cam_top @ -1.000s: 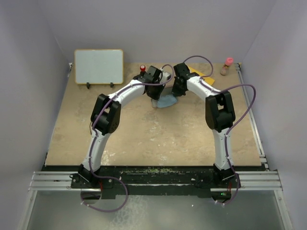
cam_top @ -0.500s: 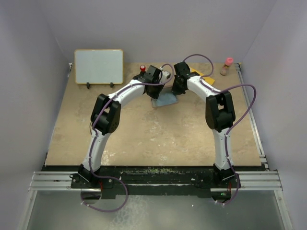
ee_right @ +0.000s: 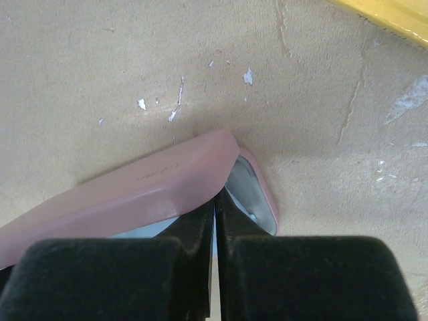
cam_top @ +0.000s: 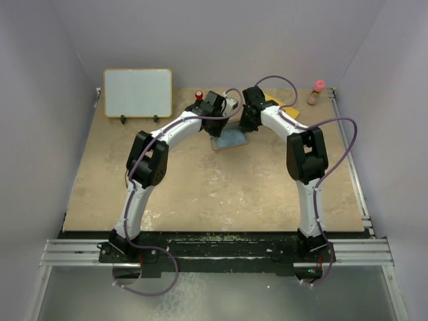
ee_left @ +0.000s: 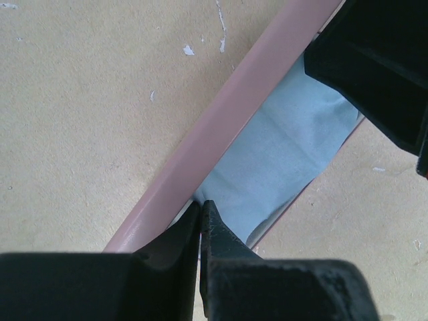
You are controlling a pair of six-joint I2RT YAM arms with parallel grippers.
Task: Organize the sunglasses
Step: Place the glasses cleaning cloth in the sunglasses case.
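Note:
The sunglasses are hidden. The light blue cloth (cam_top: 231, 138) lies spread in the open pinkish-brown case (ee_left: 221, 127) at the far middle of the table. In the left wrist view my left gripper (ee_left: 201, 204) is shut on a corner of the cloth (ee_left: 281, 154), next to the case's lid. In the right wrist view my right gripper (ee_right: 215, 197) is shut with a sliver of blue cloth between its fingers, tucked under the case's lid (ee_right: 134, 194) by the grey-lined base (ee_right: 257, 194). From above, my left gripper (cam_top: 217, 128) and right gripper (cam_top: 246, 125) flank the cloth.
A framed whiteboard (cam_top: 137, 92) stands at the back left. A red-topped object (cam_top: 198, 95) sits behind the left wrist. A yellow item (cam_top: 281, 103) lies behind the right arm and shows in the right wrist view (ee_right: 388, 13). A pink-capped bottle (cam_top: 315, 93) stands at the back right.
Both grippers have moved the cloth a little toward the far side and lower, so it now lies flatter over the case.

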